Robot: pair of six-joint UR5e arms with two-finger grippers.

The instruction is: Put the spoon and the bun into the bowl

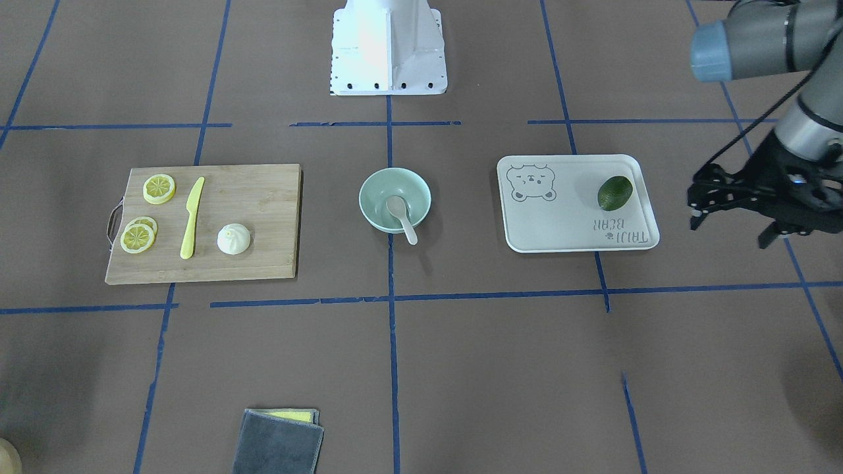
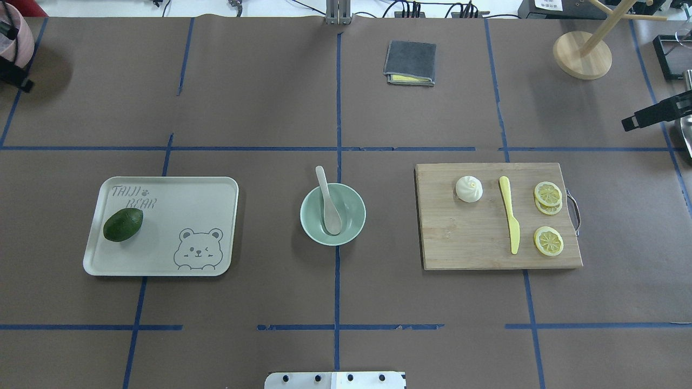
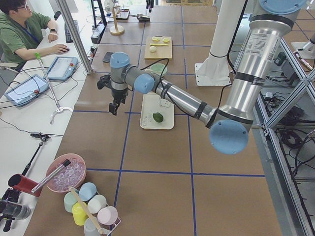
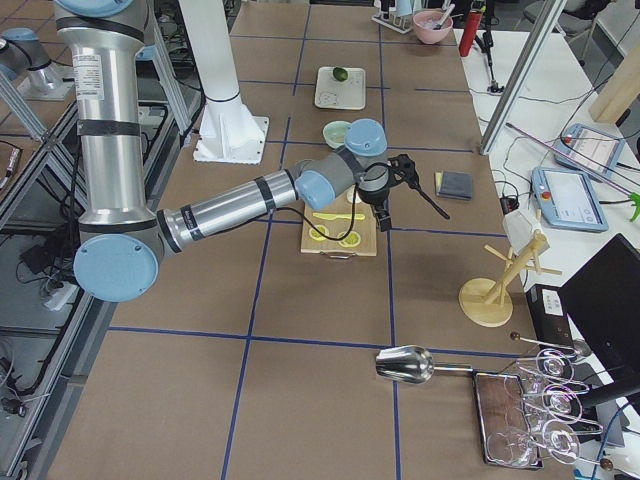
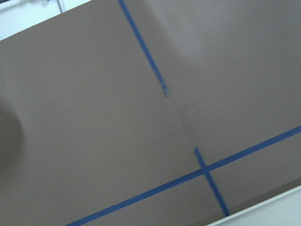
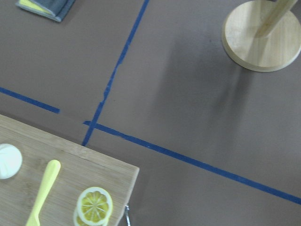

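Observation:
The off-white spoon lies in the pale mint-green bowl at the table's centre, with its handle over the rim; it also shows in the overhead view. The white pleated bun sits on the wooden cutting board; it also shows in the overhead view and the right wrist view. My left gripper hovers open and empty beyond the tray's outer end. My right gripper hangs past the board's far outer corner. Only part of it shows, but it is open and empty.
A yellow plastic knife and lemon slices lie on the board. A pale tray holds a green avocado. A grey cloth and a wooden stand are at the far side.

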